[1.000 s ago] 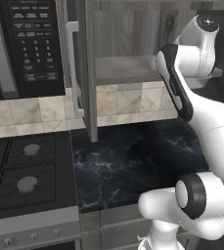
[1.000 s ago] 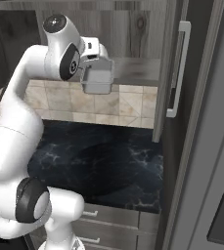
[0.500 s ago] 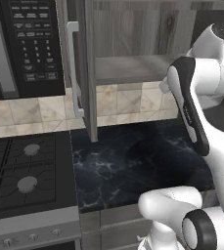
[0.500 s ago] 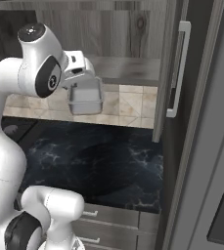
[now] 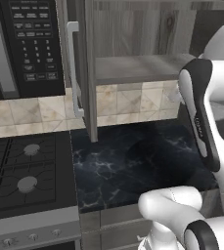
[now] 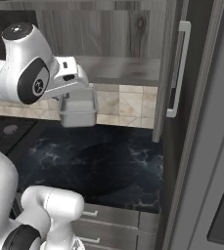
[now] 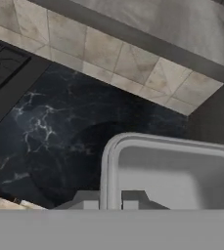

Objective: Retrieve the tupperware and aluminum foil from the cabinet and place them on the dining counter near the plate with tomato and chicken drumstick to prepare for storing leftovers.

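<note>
Black marbled counter (image 6: pixel 108 161), tupperware (image 6: pixel 78 110) hanging from claw (image 6: pixel 74 95), above it

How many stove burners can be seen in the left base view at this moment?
2. One burner sits at the back of the black stove, and a second burner lies nearer the front. The stove runs off the left edge of the view, so more may be out of frame.

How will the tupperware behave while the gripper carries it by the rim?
The tupperware probably stays stiff: its walls look undeformed. Held by the gripper at one rim edge, it may tilt or swing. It looks empty, so likely light.
</note>
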Controlling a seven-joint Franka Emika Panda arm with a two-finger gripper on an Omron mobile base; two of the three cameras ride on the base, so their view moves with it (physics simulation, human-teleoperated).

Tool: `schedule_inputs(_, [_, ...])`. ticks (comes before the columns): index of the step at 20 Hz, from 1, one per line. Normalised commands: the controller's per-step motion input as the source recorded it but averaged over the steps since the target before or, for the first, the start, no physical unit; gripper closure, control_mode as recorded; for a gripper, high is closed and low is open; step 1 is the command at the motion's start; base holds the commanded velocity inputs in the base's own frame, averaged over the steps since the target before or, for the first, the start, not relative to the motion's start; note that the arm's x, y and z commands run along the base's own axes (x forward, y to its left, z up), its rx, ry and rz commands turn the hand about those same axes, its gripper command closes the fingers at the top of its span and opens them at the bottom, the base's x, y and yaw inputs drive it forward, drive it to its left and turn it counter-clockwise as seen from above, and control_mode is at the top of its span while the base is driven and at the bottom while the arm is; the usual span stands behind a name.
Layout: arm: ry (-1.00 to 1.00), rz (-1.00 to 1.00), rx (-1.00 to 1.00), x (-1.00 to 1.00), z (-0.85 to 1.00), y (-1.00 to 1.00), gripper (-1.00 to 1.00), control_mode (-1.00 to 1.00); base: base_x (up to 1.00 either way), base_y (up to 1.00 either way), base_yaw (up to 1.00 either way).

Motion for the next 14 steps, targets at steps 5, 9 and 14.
schedule_inputs(5, [0.00, 0.00, 0.00, 0.00, 0.00, 0.00, 1.00, 1.00, -0.98, 0.10, 0.10])
schedule_inputs(9, [0.00, 0.00, 0.00, 0.00, 0.00, 0.00, 1.00, 1.00, -1.00, 0.48, 0.29])
schedule_inputs(14, [0.00, 0.00, 0.00, 0.00, 0.00, 0.00, 1.00, 1.00, -0.77, 0.85, 0.73])
